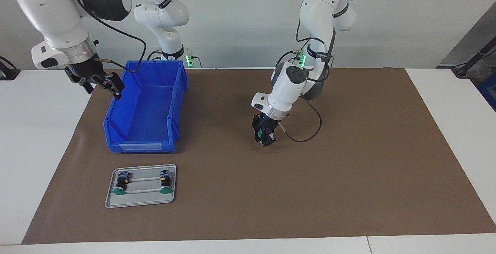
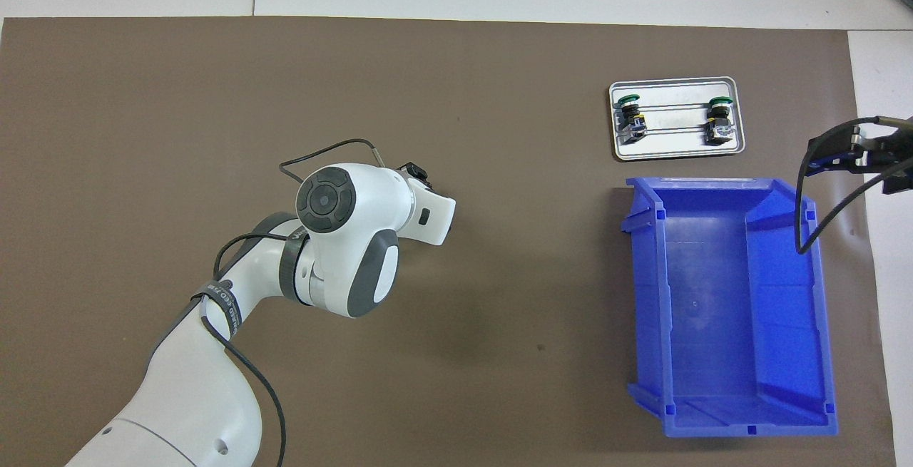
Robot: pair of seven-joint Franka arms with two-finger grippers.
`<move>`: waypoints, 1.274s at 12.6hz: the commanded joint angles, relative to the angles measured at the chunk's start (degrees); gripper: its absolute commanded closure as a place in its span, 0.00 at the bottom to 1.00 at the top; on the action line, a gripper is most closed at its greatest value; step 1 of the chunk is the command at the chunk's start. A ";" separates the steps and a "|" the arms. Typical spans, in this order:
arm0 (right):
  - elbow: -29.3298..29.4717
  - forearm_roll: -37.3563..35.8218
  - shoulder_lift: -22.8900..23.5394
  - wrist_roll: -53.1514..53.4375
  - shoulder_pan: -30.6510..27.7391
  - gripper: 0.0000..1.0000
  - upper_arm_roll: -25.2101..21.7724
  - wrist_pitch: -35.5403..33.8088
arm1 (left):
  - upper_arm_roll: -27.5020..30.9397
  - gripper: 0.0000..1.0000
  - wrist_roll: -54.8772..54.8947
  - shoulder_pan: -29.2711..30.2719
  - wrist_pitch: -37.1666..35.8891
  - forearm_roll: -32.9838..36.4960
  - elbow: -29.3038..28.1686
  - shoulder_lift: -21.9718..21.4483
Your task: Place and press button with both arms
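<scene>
Low over the middle of the brown mat (image 1: 348,161), the left gripper (image 1: 264,137) points down with its jaws closed on the button (image 1: 258,133); a bit of the green cap shows between the black fingers, and the tips look just off the mat, though touch cannot be confirmed. Held this way, nose down at an open patch of mat, the button seems meant to be set there, with room around it for a second arm to come in. From overhead the left arm's wrist housing covers both jaws and button. Right gripper (image 1: 101,84) hangs in the air at the blue bin (image 1: 145,108), over its rim at the right arm's end of the tabletop (image 1: 38,137), jaws spread wide and holding nothing; it waits, probably kept clear until pressing is wanted. Bin is empty. Farther from the robots than the bin lies a small metal tray (image 1: 141,201) carrying two more green-capped buttons (image 1: 120,186), each with a yellow spot, lying apart from one another; untouched, so likely not part of this step. Placing looks not yet done, pressing still ahead.
</scene>
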 commanded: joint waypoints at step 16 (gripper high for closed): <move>-2.15 0.88 -1.62 -0.31 -0.67 0.00 0.42 1.40 | -0.67 0.86 28.09 3.10 -2.06 -32.76 -6.24 -5.43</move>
